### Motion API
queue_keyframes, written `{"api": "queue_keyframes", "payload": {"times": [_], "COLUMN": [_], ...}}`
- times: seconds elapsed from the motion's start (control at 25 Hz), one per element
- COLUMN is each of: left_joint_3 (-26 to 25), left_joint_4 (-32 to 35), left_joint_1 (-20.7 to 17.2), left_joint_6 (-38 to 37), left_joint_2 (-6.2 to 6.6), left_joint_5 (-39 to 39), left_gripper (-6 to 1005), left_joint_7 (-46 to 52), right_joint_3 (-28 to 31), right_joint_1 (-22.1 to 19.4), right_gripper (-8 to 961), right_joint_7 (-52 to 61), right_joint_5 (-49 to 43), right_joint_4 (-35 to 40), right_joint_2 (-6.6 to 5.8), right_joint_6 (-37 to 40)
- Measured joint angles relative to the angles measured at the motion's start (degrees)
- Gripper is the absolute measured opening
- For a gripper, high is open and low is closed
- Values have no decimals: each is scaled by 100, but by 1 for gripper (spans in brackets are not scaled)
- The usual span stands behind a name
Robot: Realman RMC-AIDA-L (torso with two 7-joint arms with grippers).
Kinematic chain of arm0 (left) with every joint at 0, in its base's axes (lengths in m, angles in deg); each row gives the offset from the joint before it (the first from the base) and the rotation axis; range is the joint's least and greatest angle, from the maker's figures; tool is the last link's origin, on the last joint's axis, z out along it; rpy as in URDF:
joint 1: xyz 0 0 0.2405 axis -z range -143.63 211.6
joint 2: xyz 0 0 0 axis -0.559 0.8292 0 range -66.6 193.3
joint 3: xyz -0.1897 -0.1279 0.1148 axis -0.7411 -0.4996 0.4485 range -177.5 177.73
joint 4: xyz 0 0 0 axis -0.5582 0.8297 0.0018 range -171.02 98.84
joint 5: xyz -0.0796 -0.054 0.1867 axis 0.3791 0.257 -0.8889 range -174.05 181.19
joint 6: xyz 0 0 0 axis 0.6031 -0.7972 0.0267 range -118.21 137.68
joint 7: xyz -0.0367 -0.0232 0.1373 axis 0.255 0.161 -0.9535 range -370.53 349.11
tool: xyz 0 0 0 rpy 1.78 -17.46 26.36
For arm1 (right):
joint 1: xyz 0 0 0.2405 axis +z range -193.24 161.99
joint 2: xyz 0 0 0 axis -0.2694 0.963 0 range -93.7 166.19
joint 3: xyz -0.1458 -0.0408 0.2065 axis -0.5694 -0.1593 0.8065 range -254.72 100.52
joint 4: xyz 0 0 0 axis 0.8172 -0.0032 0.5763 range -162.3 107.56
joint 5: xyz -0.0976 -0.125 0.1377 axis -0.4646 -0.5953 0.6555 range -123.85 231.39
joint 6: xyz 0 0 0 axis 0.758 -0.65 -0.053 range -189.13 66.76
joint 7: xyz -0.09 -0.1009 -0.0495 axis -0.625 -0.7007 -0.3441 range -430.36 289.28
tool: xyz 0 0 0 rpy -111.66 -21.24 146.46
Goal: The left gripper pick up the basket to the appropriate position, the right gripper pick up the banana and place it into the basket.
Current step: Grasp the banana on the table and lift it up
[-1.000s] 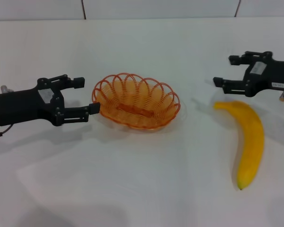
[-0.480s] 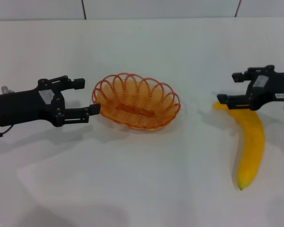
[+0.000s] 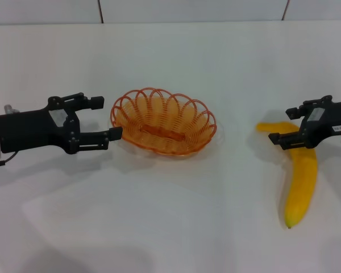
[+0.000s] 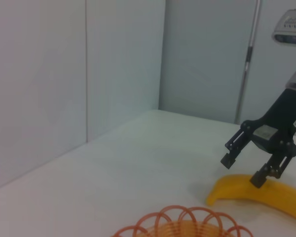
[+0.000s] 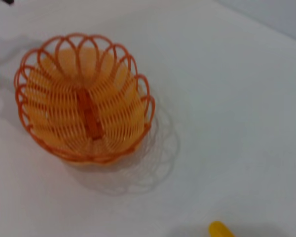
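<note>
The right pincer (image 3: 294,124) sits over the far end of the banana (image 3: 300,181), near the right edge of the worktop (image 3: 170,227). Its fingers are spread apart w/ nothing between them yet. The fruit's long axis runs roughly near-to-far, w/ the far tip hooking back toward the basket (image 3: 163,121). The fingers straddle the banana close to that bend, so a close here would bite across the narrow width, not along the length. In the left wrist view the right pincer (image 4: 247,168) looks just above the banana (image 4: 259,194), one fingertip maybe touching the peel; hard to say from that angle. My read: it needs a bit more drop before closing, and gripping this near one end could let the heavy near half sag.

The basket sits about mid-worktop, slightly toward the left, flat on the surface, empty. It's well apart from the banana, so the carry goes leftward across the open middle.

The left pincer (image 3: 107,118) is just beside the basket's left rim, fingers apart, one tip at or nearly against the wire loops, not clamped on it. It's clearly the nearer arm for the basket; the right is the only one in reach of the banana.
</note>
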Motion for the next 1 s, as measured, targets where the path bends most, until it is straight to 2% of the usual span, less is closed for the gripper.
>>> {"api": "queue_keyframes", "payload": {"times": [0.52,1.0], "left_joint_3": [-1,-2], "left_joint_4": [-26,-24], "left_joint_1": [68,74], "left_joint_6": [141,138], "left_joint_2": [-29,-29], "left_joint_5": [-111,-111], "left_gripper": [881,881], "left_joint_7": [14,15], "right_joint_3": [-203,-322], "right_joint_1": [112,251], "right_gripper": [734,721], "right_joint_7": [501,606], "right_joint_5": [-668,-893], "right_joint_4": [204,128], "right_joint_2": [-5,4], "right_joint_6": [11,254]}}
